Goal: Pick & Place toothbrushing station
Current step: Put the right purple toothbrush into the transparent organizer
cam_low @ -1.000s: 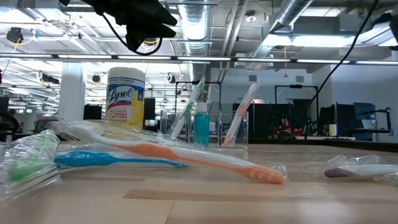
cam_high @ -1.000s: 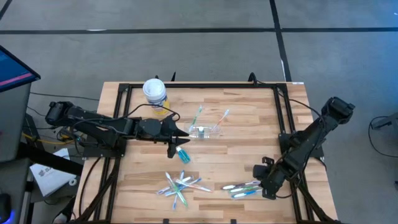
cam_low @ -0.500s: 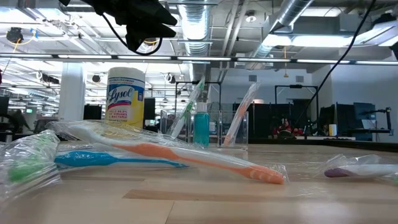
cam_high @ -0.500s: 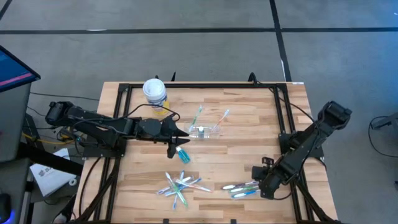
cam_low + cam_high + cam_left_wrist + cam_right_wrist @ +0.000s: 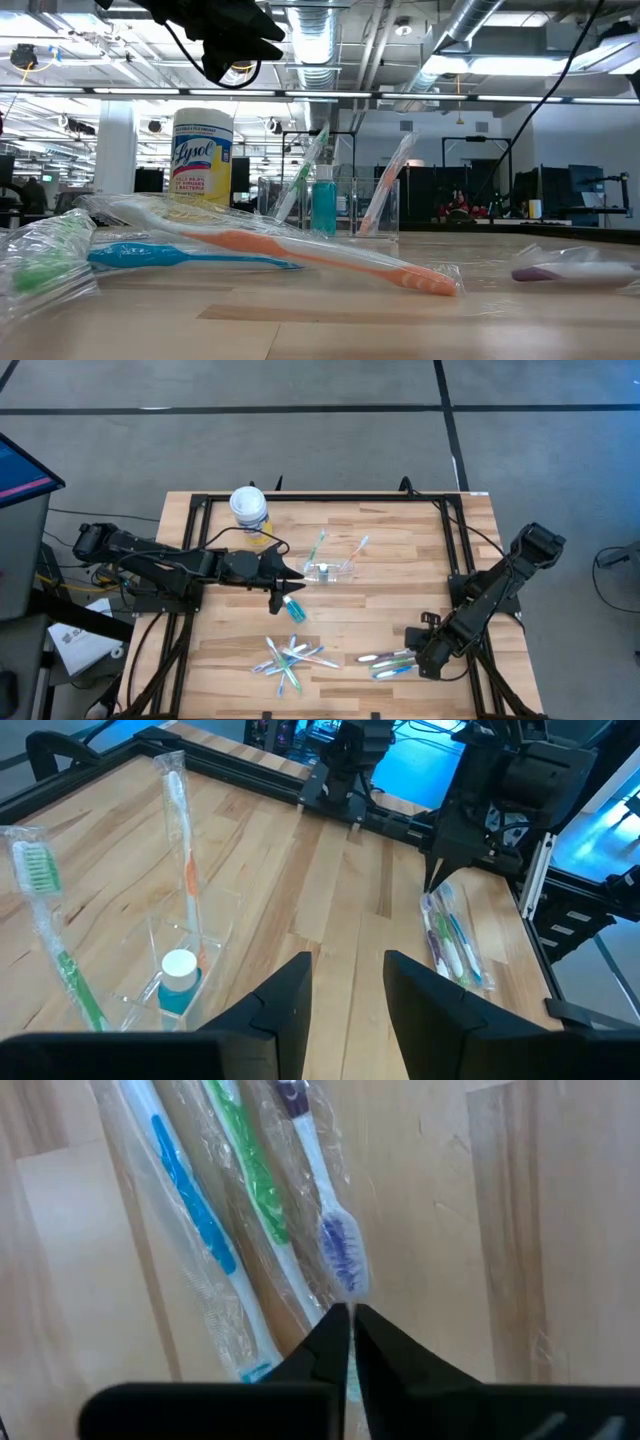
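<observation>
The clear cup stands mid-table holding a green toothbrush, an orange one and a white-capped teal tube. My left gripper hovers open just left of the cup with nothing between its fingers. Another teal tube lies on the wood. At the near right lie three wrapped toothbrushes, blue, green and purple-bristled. My right gripper points down, shut at the purple one's head end. It also shows in the left wrist view. My right gripper pinches the head end of the purple-bristled toothbrush's clear wrapper between its two fingertips. The fingers come from above, pointing steeply down. The toothbrush lies flat on the table beside the green and blue ones.
A white tub with a yellow label stands at the far left. A loose pile of wrapped toothbrushes lies near the front middle. A black frame runs around the tabletop. Bare wood lies between the cup and the right bundle.
The wrapped purple-bristled toothbrush has slid a little along the table in the low view. My right arm has leaned slightly lower over the near-right bundle.
</observation>
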You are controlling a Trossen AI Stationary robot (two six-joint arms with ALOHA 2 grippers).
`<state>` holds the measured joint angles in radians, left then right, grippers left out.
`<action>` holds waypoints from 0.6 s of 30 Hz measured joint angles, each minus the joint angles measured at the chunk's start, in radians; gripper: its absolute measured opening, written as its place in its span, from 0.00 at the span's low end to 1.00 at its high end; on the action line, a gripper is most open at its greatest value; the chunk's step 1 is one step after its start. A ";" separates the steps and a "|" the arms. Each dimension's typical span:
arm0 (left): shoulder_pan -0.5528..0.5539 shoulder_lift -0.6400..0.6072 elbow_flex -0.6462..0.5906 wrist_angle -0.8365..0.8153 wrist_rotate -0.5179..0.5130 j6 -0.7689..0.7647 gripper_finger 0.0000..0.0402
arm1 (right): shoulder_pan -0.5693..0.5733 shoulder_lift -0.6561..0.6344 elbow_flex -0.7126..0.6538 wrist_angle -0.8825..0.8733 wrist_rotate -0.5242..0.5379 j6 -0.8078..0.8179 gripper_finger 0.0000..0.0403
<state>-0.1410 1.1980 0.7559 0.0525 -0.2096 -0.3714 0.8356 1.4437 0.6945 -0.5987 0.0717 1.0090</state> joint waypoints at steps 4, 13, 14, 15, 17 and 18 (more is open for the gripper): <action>0.000 0.000 0.000 0.000 0.000 0.000 0.30 | -0.001 -0.002 0.001 -0.002 -0.003 -0.003 0.01; 0.000 0.000 0.000 0.000 0.000 0.000 0.30 | -0.008 -0.005 0.121 -0.176 0.023 -0.022 0.00; 0.000 0.000 0.000 0.000 0.000 0.000 0.30 | -0.008 -0.005 0.135 -0.199 0.030 -0.024 0.00; 0.000 0.000 0.000 0.000 0.000 0.000 0.30 | -0.008 -0.005 0.149 -0.218 0.036 -0.025 0.00; 0.000 0.000 0.000 0.000 0.000 0.000 0.30 | -0.008 -0.005 0.178 -0.251 0.057 -0.025 0.00; 0.000 0.000 0.000 0.000 0.000 0.000 0.30 | -0.008 -0.005 0.190 -0.267 0.063 -0.025 0.00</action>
<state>-0.1410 1.1980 0.7559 0.0525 -0.2092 -0.3710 0.8272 1.4387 0.8848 -0.8657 0.1346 0.9836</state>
